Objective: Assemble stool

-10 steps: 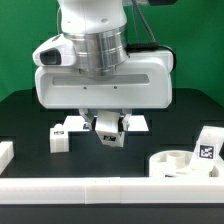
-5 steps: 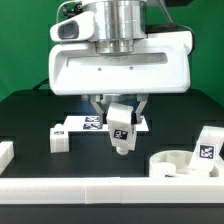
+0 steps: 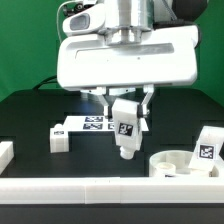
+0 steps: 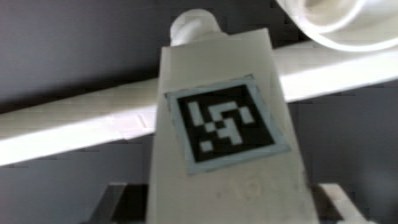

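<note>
end effector [image 3: 126,108] clamped on a leg [image 3: 127,146] by its upper end, held above the tabletop [image 3: 30,115] just to the exterior view's left of the seat [image 3: 172,163]; looks light, stiff, slick plastic, so grip flat sides, off the tag [image 4: 226,122]

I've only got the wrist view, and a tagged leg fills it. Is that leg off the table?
Observer: Yes. The gripper holds the leg in the air, tilted, peg end down.
Operator: Is it over the seat?
Observer: No. The seat lies lower, toward the exterior view's right, apart from the leg.
Operator: Any leg lying loose?
Observer: Yes. A second leg lies on the table at the exterior view's left.
</note>
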Controlling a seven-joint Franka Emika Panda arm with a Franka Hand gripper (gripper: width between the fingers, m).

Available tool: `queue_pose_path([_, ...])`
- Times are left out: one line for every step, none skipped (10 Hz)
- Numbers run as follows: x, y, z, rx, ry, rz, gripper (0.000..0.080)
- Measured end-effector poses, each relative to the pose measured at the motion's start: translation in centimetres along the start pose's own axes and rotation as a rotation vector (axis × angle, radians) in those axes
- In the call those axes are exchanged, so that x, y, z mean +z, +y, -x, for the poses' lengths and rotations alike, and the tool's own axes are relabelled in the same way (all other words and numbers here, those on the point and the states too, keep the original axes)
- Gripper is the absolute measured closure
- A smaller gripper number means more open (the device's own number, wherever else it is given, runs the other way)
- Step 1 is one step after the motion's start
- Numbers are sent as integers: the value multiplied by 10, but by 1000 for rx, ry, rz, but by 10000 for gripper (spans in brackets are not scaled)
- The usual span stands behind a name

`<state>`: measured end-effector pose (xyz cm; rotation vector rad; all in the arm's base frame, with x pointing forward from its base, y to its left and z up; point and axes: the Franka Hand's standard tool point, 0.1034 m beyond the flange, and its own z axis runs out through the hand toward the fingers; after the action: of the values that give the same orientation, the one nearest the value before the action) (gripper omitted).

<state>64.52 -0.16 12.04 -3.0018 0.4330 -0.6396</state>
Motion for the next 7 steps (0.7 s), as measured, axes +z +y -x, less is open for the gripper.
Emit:
queue_pose_path([-1, -6, -5, 10, 46, -14, 472])
queue_pose_path([1, -5, -3, 7, 40, -13, 472])
queue_pose_path([1, -5, -3, 7, 40, -13, 472])
queue_pose_path([1, -5, -3, 6, 39, -13, 472])
queue_pose_path([1, -3, -3, -2, 48, -12, 472])
queue_pose_path([0, 5, 0, 12, 67, -14, 472])
queue_pose_path([0, -7, 6, 35, 64, -38, 472])
